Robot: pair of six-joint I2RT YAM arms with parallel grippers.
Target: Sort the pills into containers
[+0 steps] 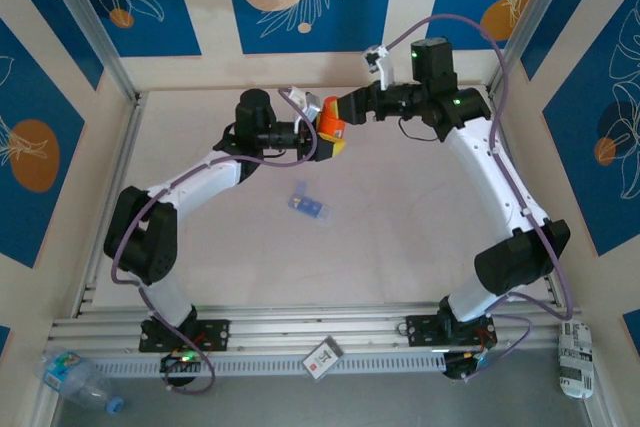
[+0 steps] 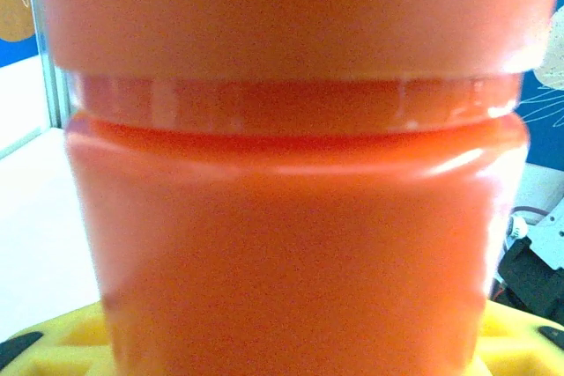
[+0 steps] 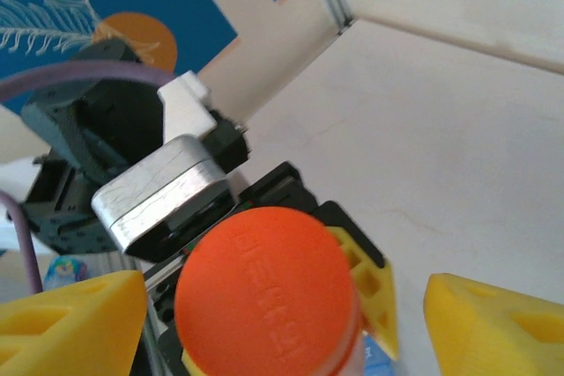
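My left tool (image 1: 330, 144) is clenched on an orange bottle (image 2: 291, 217), holding it up off the bench (image 1: 400, 237) near the far middle. From the left wrist, the bottle's translucent orange wall sits very close to the lens, with a ridge under its lid, and yellow fingers (image 2: 62, 341) show at the bottom corners on either side of it.

My right tool (image 3: 282, 323) is released. Its two yellow fingers stand wide apart on either side of the bottle's round orange cap (image 3: 264, 288), which faces the right wrist camera and carries raised lettering too blurred to read. The finger at the picture's right edge is apart from the cap; I cannot tell whether the other one touches it. From above, the two arms meet at the bottle, my right tool reaching in from the right.

The blue pill box (image 1: 308, 203) lies flat on the bench, slightly skewed, nearer to me than the bottle and well apart from both tools. Its compartments are too small to make out.
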